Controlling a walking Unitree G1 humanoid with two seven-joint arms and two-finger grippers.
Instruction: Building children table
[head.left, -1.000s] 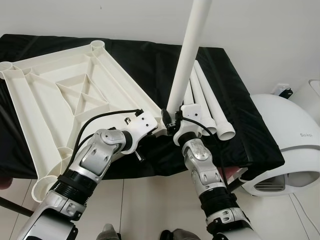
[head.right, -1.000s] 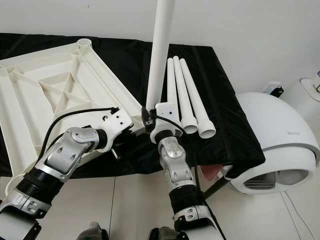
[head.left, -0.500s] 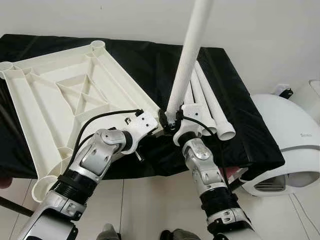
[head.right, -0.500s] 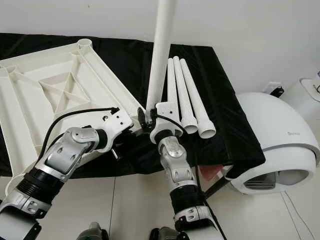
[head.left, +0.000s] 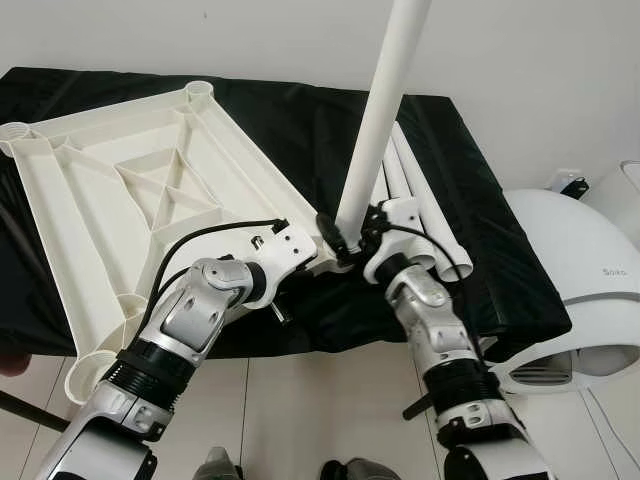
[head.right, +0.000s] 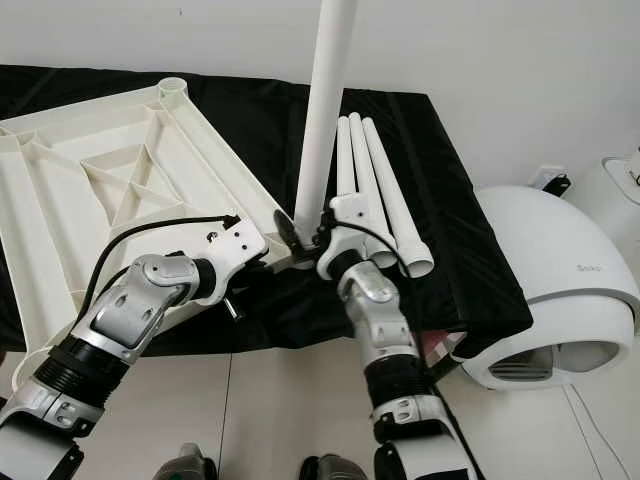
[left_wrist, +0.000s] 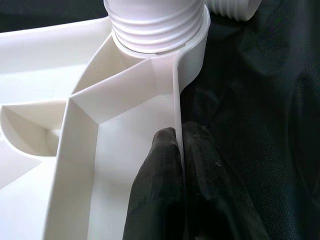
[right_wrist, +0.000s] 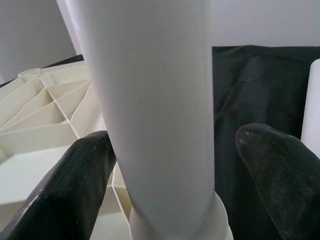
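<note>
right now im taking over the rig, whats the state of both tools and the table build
Left tool: shut on the tabletop rim, beside the corner socket.
Right tool: open, fingers either side of the upright leg, one touching it, the other apart.
Tabletop lies upside down on the black cloth. Upright leg's threaded end sits in that socket.
Three spare legs lie on the cloth beside it.
Left: check the leg's tightness, fit three more.

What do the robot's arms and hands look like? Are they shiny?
Yes, both arms are shiny silver metal with rounded joints and black ribbed rings near the elbows. Each wrist has a white block, and a thin black cable loops over the left arm into it. The left gripper and right gripper each have two long, matte black, rounded fingers as jaws.
</note>
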